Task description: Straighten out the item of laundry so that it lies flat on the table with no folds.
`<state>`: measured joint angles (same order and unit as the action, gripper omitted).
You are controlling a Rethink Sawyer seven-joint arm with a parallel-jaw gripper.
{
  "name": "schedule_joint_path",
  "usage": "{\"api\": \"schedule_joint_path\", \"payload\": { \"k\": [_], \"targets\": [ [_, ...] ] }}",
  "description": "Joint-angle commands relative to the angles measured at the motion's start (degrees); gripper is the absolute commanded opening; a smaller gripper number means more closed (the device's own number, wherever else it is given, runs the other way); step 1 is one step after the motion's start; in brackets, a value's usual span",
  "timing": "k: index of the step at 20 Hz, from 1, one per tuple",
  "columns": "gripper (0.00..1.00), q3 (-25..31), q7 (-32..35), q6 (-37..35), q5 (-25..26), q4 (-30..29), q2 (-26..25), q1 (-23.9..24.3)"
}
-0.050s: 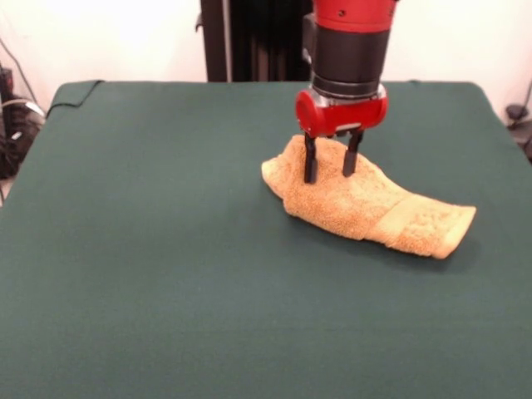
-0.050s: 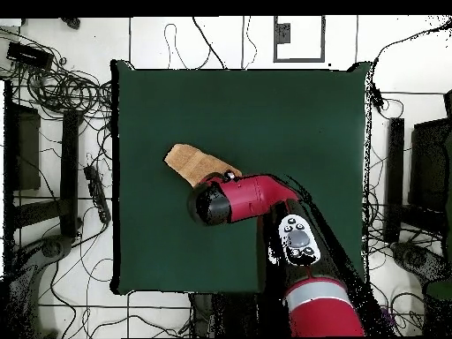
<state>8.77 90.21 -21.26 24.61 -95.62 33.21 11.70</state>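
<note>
green table (image 1: 150, 249) fills the front view, with the bunched towel (image 1: 366, 208) right of centre and the gripper (image 1: 331, 164) parted above its upper-left hump, holding nothing, likely poised to pinch and unfold.

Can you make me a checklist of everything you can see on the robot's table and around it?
Surface: large dark green cloth-covered table, bare except for the towel.
Job's things: small golden-orange terry hand towel, bunched and folded, not flat; woven band near one end.
Clutter: nothing seen on the table.
Gripper: red and black gripper, two dark fingers open, tips above the towel's bunched end.
Cables: black tangled cables on the floor beside the table.
Surroundings: white tiled floor; dark equipment at the sides.
</note>
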Motion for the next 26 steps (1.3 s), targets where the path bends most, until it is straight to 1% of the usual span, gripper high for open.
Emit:
{"api": "schedule_joint_path", "payload": {
  "k": [1,5,12,17,26],
  "targets": [
    [1.00,1.68,-0.63,-9.13,1.23,0.29,2.82,-1.82],
    [1.00,2.03,0.06,-8.06,1.81,-0.06,1.62,-1.08],
    [1.00,1.69,0.01,-6.62,2.77,-1.70,1.49,0.27],
    [1.00,1.92,0.15,-3.61,3.83,-1.12,-1.22,1.44],
    [1.00,2.84,-0.59,-1.63,6.23,-0.67,-3.57,4.21]
  ]
}}
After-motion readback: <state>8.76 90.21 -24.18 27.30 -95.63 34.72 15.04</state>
